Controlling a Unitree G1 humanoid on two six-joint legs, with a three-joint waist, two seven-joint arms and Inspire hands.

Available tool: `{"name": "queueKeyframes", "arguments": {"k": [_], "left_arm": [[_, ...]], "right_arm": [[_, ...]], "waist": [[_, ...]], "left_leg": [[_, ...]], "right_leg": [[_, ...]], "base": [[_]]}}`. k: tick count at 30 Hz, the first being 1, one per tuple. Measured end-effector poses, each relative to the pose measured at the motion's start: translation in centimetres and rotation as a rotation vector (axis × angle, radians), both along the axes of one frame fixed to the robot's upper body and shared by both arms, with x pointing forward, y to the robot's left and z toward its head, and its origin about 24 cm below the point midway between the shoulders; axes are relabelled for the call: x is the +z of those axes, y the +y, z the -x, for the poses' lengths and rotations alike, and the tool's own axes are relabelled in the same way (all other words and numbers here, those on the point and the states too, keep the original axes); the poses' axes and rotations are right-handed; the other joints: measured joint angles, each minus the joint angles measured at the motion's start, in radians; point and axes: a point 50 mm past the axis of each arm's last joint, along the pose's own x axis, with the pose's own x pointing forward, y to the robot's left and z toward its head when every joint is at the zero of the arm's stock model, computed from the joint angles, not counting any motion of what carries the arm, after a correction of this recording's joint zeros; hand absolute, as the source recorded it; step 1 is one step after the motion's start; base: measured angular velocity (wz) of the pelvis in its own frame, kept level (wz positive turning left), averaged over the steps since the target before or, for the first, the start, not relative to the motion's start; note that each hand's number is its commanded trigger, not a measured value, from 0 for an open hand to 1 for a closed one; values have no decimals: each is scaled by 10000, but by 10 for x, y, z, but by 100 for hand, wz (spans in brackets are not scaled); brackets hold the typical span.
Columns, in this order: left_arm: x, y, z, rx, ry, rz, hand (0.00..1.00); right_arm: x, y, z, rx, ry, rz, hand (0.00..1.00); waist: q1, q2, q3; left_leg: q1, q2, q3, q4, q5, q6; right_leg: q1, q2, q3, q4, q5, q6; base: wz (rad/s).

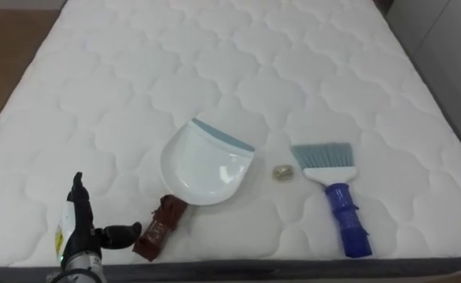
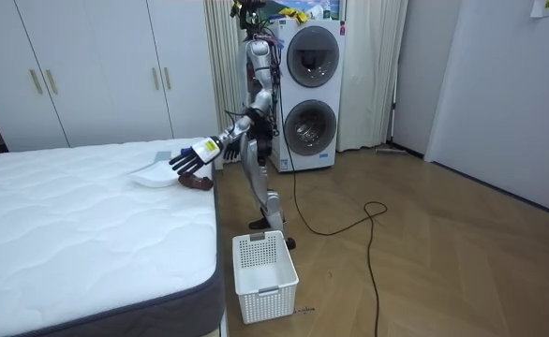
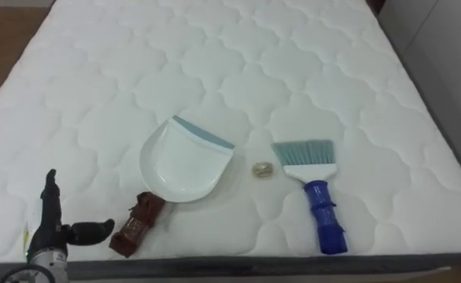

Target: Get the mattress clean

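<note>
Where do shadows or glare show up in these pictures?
Left eye view: even light, a small spot of glare on the white dustpan, only faint shadows under the dustpan and brush on the mattress; room view: a soft sheen on the wooden floor.

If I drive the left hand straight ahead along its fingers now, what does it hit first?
Probably nothing: the left hand points away across bare mattress, and that line looks free. The dustpan and its brown handle lie to its right. Its height above the mattress is unclear.

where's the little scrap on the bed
Left eye view, just right of centre: the scrap lies on the mattress between the dustpan and the brush.
</note>
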Motion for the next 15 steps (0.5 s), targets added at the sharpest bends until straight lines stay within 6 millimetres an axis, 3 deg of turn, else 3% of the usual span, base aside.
{"name": "queueKeyframes", "arguments": {"k": [4,7,15], "left_arm": [[4,-2,-4,-130,-198,12,0],[7,-5,-9,-246,-363,16,0],[8,-14,-16,-781,-302,92,0]], "right_arm": [[0,0,-2,12,-33,-58,0],[0,-1,-1,-40,-14,-58,0],[1,-3,-1,-279,-57,-100,0]], "waist": [[-244,17,4],[-323,85,-75],[-552,144,-76]], "left_leg": [[-191,-4,-38,63,0,0],[-325,-5,-62,113,0,0],[-332,-1,-35,125,1,-1]], "right_leg": [[-72,-16,-95,-7,2,-3],[-210,-17,-118,-6,9,-15],[-275,-27,-109,99,16,-21]], "base": [[5],[1],[0]]}}
